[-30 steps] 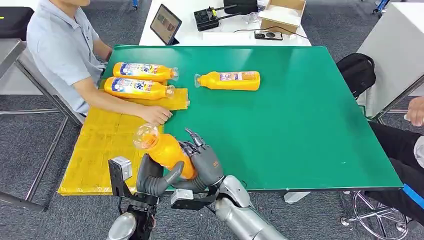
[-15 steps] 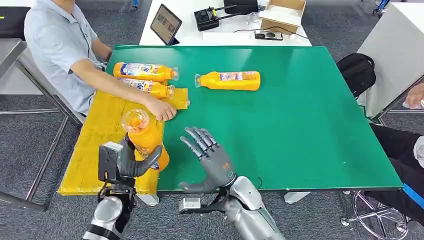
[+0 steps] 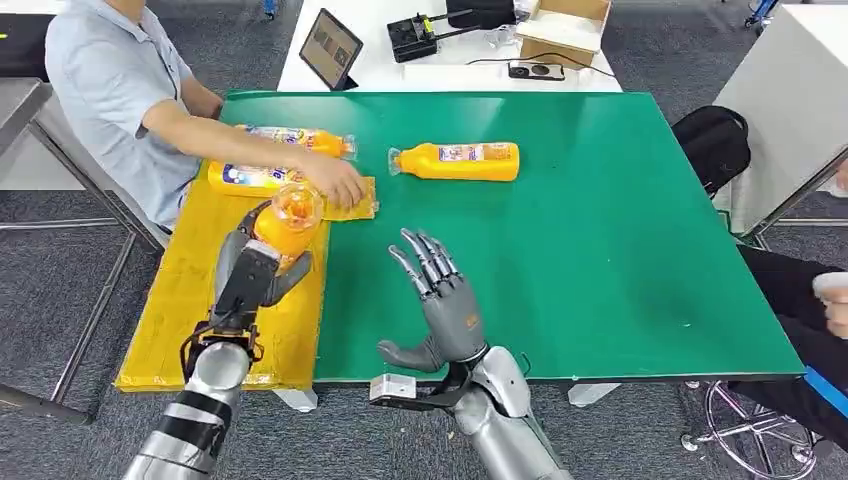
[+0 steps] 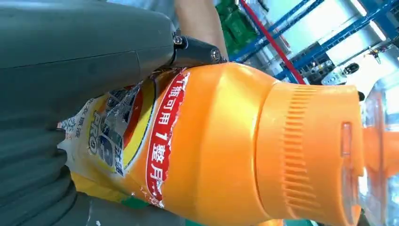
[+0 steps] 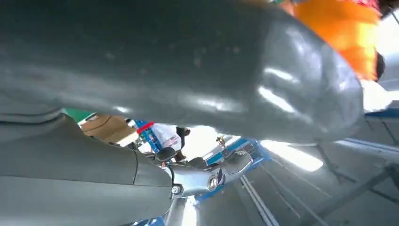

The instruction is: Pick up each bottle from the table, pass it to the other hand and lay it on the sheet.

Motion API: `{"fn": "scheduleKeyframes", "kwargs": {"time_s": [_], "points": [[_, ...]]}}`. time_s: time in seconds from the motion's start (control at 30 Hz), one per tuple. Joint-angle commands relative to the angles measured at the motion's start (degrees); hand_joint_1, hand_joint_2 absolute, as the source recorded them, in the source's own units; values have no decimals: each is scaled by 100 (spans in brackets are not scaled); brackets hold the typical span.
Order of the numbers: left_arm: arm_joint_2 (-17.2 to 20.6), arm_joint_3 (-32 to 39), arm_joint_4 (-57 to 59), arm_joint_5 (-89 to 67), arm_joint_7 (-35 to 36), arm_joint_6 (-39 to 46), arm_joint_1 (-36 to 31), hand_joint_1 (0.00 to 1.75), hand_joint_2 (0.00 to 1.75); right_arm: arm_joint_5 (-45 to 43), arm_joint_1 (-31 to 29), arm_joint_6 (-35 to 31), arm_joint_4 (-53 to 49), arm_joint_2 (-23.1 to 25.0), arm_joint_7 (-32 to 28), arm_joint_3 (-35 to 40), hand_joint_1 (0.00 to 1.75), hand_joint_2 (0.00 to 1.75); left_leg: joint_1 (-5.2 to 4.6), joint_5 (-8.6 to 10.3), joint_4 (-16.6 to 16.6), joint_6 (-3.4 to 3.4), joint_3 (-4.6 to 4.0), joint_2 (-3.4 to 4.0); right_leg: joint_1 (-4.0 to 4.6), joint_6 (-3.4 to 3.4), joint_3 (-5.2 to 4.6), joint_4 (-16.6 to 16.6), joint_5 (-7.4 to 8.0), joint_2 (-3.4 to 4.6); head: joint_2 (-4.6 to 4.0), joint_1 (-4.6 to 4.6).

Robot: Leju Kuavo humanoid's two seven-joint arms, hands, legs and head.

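left hand (image 3: pixel 262 272) grips the bottle (image 3: pixel 287 222) upright, cap up, over the sheet's (image 3: pixel 190 300) table-side edge; it must tip flat. right hand (image 3: pixel 442 300) spread, empty.

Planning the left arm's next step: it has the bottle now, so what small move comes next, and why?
Probably lower and tip the bottle flat onto the yellow sheet. The left hand holds it upright above the sheet, the right hand is open, and a person's hand is busy farther up.

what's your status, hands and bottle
Left robot hand holding bottle above yellow sheet. Right robot hand open, empty. Person's hand on sheet bottles ahead.
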Motion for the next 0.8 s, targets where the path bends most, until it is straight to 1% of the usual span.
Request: {"fn": "scheduleKeyframes", "kwargs": {"time_s": [0.03, 0.07, 0.1, 0.17, 0.23, 0.3, 0.53, 0.63, 0.67, 0.7, 0.77, 0.8], "points": [[215, -642, 3581, -2059, 670, -112, -2154, 175, 175, -571, -164, -11, -261, -369, -71, 866, 0, 0, 2, 9, -1, 5, 4, -34, 5, -14, 17, 0, -3, -37, 0, 2], [228, -795, 3884, -2383, 761, -78, -2325, 175, 175, -623, -182, -11, -264, -415, -35, 954, 0, 0, 1, 12, -1, 7, 5, -42, 5, -19, 21, 1, -3, -45, 0, 0], [192, -868, 4254, -2670, 923, 2, -2498, 175, 175, -747, -220, -6, -282, -494, 4, 1090, 0, 0, 2, 12, 1, 9, 4, -34, 5, -15, 17, 1, -1, -36, 0, 0], [119, -853, 4554, -2790, 1004, -177, -2609, 175, 175, -969, -200, 79, -363, -547, 48, 1127, 0, 0, -1, 10, -1, 10, 7, -24, 3, -14, 17, 0, 1, -24, 0, 0], [92, -881, 4608, -2843, 1047, -196, -2611, 175, 175, -1003, -182, 94, -399, -573, 40, 1127, 0, 0, 1, 7, -3, 9, 13, -16, 5, -16, 22, -4, 1, -17, 0, 2], [81, -1003, 4760, -3098, 1222, -354, -2722, 175, 175, -1307, -164, 256, -522, -578, -9, 1083, 0, 0, -1, 5, -4, 9, 15, -16, 3, -16, 23, -3, -2, -16, 0, 0], [82, -1038, 4782, -3173, 1260, -408, -2766, 175, 175, -1338, -164, 290, -554, -577, -9, 1074, 0, 0, 1, 4, 3, 7, 2, -9, 4, -11, 11, 3, -1, -10, 0, 0], [77, -1153, 4882, -3389, 1364, -685, -2867, 175, 175, -1550, -137, 397, -614, -536, -72, 995, 0, 0, 2, 4, 6, 9, 1, -11, 6, -15, 11, 5, -1, -14, 0, 2], [71, -1220, 4940, -3473, 1370, -892, -2926, 175, 175, -1619, -121, 422, -622, -518, -92, 959, 0, 0, 1, 6, 6, 6, -5, -13, 4, -11, 5, 6, 0, -14, 0, 0], [72, -1287, 4973, -3562, 1392, -1059, -2974, 162, 175, -1700, -104, 474, -628, -496, -121, 930, 0, 0, 1, 6, 5, 8, -1, -11, 5, -14, 8, 5, 0, -13, 0, 2], [56, -1319, 5008, -3630, 1440, -1242, -3011, 155, 175, -1772, -81, 531, -594, -471, -182, 906, 0, 0, 2, 2, 5, 16, 18, -11, 11, -33, 28, 6, -4, -22, 0, 0], [53, -1326, 5023, -3650, 1446, -1343, -3022, 145, 175, -1836, -72, 571, -588, -450, -197, 893, 0, 0, 2, 2, 5, 15, 15, -10, 10, -29, 26, 4, -4, -20, 0, 0]]}}
